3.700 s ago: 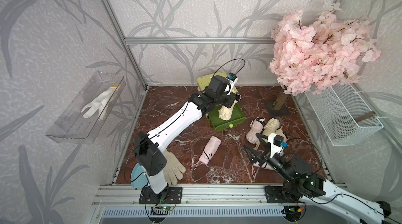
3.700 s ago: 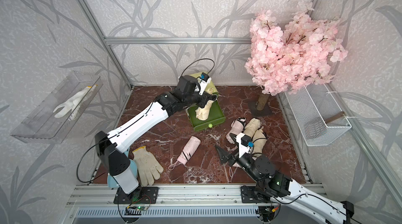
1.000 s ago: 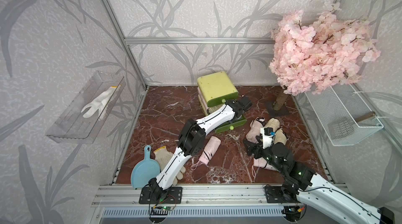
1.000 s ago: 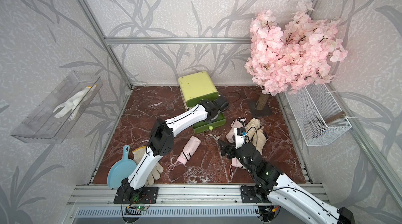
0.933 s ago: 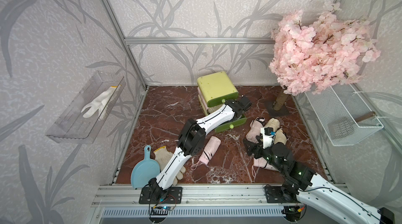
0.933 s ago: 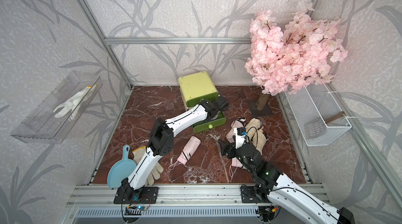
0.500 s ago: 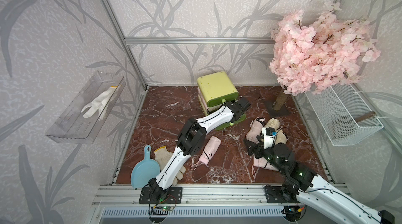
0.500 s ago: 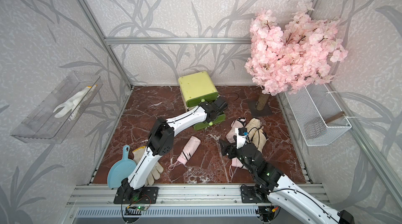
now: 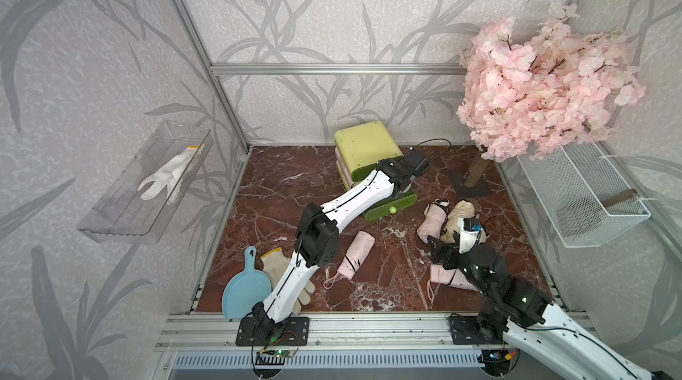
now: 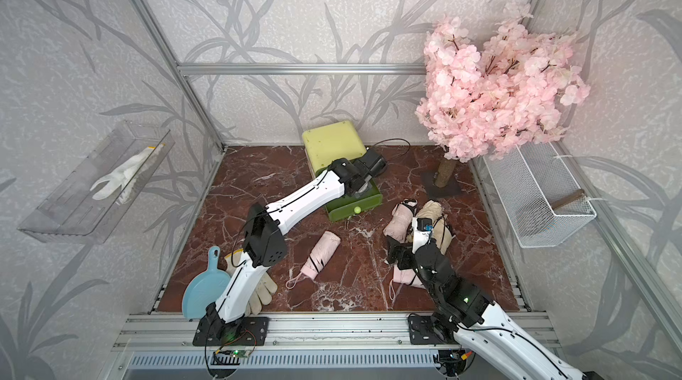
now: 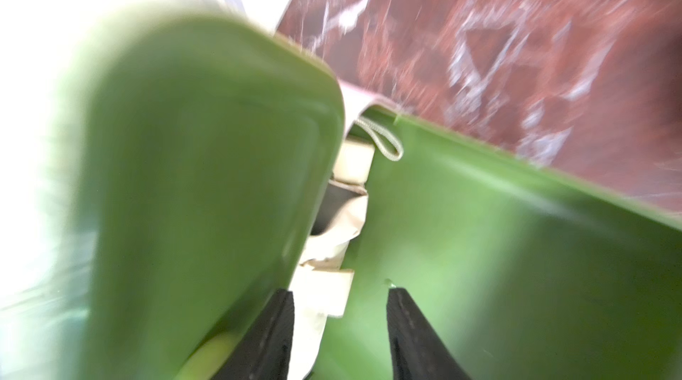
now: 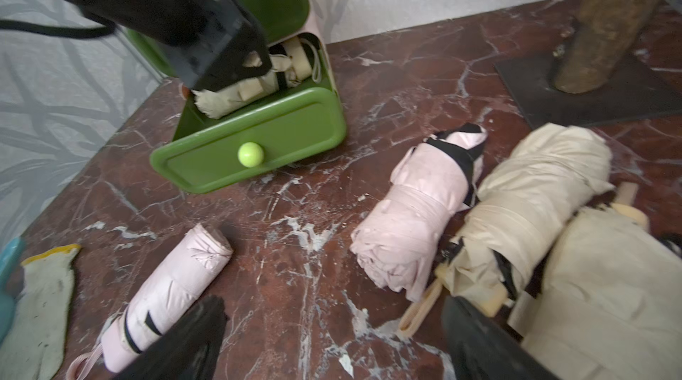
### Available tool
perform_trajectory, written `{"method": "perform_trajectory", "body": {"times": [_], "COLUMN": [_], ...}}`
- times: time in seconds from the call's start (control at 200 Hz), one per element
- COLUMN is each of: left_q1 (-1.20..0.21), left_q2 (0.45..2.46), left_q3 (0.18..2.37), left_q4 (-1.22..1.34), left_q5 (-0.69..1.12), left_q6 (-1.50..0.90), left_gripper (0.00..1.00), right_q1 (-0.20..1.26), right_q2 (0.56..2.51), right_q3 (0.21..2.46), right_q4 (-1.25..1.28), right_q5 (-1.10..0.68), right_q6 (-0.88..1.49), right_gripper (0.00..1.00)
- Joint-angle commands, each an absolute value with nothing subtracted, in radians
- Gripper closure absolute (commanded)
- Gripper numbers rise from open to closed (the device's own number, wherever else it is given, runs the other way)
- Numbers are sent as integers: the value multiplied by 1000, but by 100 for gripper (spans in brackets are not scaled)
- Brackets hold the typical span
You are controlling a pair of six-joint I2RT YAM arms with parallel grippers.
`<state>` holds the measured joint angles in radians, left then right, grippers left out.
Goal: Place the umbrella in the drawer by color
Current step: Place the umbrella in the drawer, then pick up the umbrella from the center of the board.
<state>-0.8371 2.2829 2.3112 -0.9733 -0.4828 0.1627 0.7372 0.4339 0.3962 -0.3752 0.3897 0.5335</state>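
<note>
The drawer (image 9: 365,145) is a small lime-yellow chest with green fronts. Its bottom compartment (image 12: 251,149) stands pulled out, its round pale knob (image 12: 251,154) facing the right gripper (image 12: 332,300). Inside it a folded cream umbrella (image 12: 236,96) lies flat, roughly parallel to the front, directly under the left gripper (image 11: 339,291), whose fingers are part-open above it. A folded pink umbrella (image 12: 173,286) lies on the tabletop to the right gripper's left. A second pink umbrella (image 12: 417,212) and two cream umbrellas (image 12: 535,204) lie bunched together just ahead of that gripper.
</note>
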Motion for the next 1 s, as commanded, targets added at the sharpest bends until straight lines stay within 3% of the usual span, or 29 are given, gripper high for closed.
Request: {"method": "perform_trajectory", "body": {"times": [0.0,0.205,0.37,0.485,0.71,1.0], "left_q1": [-828,-833,-839,-840,-839,-839], "left_q2": [2163,2008,1758,1584,1332,1264], "left_q3": [2367,2270,1864,1605,1252,1181], "left_q4": [-1004,-965,-669,-473,-190,-146], "left_q5": [-413,-226,-10,49,163,184], "left_q6": [97,11,-55,-119,-198,-177], "left_gripper": [51,50,49,46,40,37], "right_q1": [666,353,149,98,67,-83], "right_q2": [503,649,788,888,1004,1106], "right_q3": [457,486,471,503,557,530], "right_q4": [-510,-474,-365,-305,-337,-369], "right_q5": [434,146,24,-9,197,52], "right_q6": [574,599,598,601,576,584], "right_gripper": [4,6,12,16,20,20]}}
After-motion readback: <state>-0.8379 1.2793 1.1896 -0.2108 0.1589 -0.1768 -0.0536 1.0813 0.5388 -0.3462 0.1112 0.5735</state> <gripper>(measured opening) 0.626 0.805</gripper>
